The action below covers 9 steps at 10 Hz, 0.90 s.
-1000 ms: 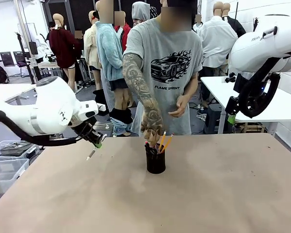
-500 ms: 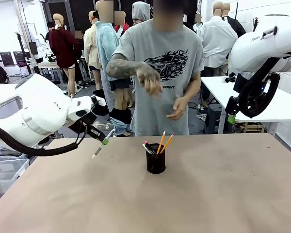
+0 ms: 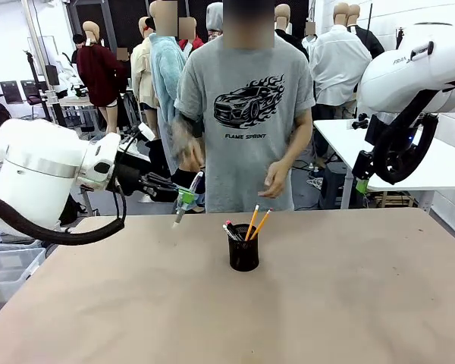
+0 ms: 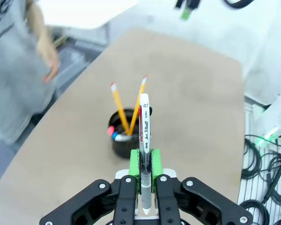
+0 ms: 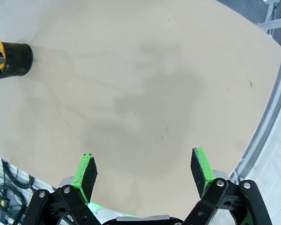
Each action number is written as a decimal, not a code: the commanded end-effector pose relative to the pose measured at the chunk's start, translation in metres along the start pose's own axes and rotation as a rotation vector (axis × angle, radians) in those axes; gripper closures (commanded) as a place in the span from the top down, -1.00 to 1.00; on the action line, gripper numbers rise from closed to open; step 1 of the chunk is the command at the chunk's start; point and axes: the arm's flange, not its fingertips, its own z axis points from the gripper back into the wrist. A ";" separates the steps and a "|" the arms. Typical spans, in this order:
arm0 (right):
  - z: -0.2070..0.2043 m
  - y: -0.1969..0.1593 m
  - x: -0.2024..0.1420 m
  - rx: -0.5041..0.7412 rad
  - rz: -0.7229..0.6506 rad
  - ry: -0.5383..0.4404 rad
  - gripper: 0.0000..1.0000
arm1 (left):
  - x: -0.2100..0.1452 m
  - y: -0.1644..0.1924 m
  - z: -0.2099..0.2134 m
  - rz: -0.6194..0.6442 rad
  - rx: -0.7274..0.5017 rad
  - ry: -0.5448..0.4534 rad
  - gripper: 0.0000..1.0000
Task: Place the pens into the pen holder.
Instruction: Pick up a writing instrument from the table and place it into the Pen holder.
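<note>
Green pads of left gripper clamped on silver-white pen, now carried higher and nearer pen holder than a second ago, airborne left of it. Person's hand withdrawn from holder to own side. Holder mid-table contains two yellow-orange pencils plus pink- and blue-capped pens, exact count unclear. Held pen's long axis runs steeply, tip down-left in front view. Right gripper raised high at right, fingers spread wide, holding nothing.
</note>
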 end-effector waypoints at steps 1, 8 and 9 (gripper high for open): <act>0.000 0.000 0.000 -0.016 0.000 0.006 1.00 | -0.013 0.007 -0.026 0.007 -0.063 -0.074 -1.00; 0.000 0.000 0.000 -0.016 0.000 0.006 1.00 | 0.013 0.003 -0.070 0.017 -0.095 -0.193 -1.00; 0.000 0.000 0.000 -0.016 0.000 0.006 1.00 | 0.013 0.009 -0.090 0.034 -0.055 -0.167 -1.00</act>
